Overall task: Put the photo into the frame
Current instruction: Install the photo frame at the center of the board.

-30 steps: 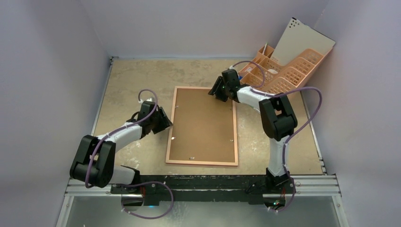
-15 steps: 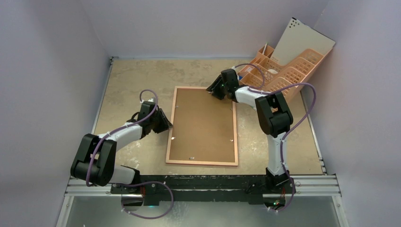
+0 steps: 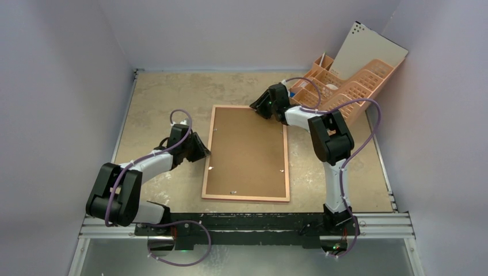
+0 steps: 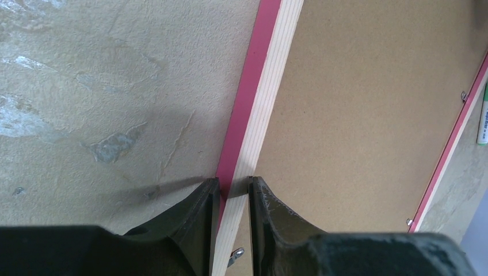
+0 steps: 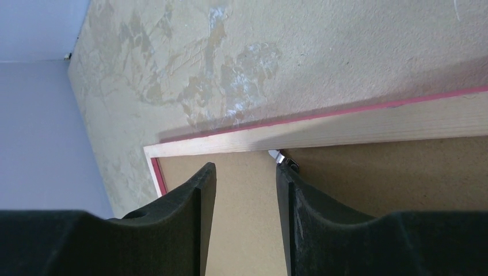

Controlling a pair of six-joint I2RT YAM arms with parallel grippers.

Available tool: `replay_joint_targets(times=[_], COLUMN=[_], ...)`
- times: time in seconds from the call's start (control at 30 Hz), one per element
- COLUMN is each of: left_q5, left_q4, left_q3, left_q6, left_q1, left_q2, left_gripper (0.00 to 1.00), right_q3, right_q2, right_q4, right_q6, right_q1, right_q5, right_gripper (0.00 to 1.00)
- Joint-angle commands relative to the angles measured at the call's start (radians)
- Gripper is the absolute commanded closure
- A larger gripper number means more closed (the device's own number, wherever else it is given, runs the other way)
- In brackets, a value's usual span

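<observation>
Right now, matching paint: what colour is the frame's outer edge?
Pink on the frame; clearest in left wrist view.

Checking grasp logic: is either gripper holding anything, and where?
Left gripper pinches the frame by its left side rail. Right gripper is open, holding nothing.

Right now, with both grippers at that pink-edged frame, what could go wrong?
The left gripper pinches only the thin side rail of the frame, so it might slip or twist if lifted. The right gripper hangs open by a small metal tab at the far edge; it could miss the tab or scrape the backing board.
</observation>
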Motion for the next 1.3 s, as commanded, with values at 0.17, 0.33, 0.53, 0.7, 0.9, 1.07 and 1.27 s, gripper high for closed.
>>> replay_joint_targets(times=[0.17,0.33,0.53,0.7,0.9,1.07,1.27], left_q5=[0.027,0.027,0.026,0.026,0.025,0.017,0.014], left_q4=[-0.03,-0.03,-0.031,-0.029,-0.034,-0.055,-0.089], left_q3=[-0.026,-0.028,-0.027,-0.027,-0.023,-0.007,0.007], left_q6=[0.03,0.031,0.031,0.028,0.028,0.028,0.024], left_q1=[0.001,0.001,0.001,0.001,0.001,0.0,0.001], left_q2=[0.007,0.007,0.007,0.008,0.007,-0.009,-0.05], left_gripper=[0.74,0.74,0.74,0.74,0.73,0.72,0.64], right_q3=[-0.011,-0.009,0.015,0.039,0.06,0.024,-0.051], right_q2=[0.016,0.011,0.008,-0.014,-0.033,-0.12,-0.301], right_q4=[0.057,0.022,0.011,-0.046,-0.062,-0.016,-0.15], right_q6=[0.041,0.061,0.027,0.001,-0.017,-0.031,-0.142], right_q1=[0.0,0.002,0.005,0.013,0.023,0.023,0.022], right_q5=[0.018,0.071,0.072,0.154,0.149,0.085,0.157], right_gripper=[0.55,0.56,0.56,0.56,0.54,0.53,0.51])
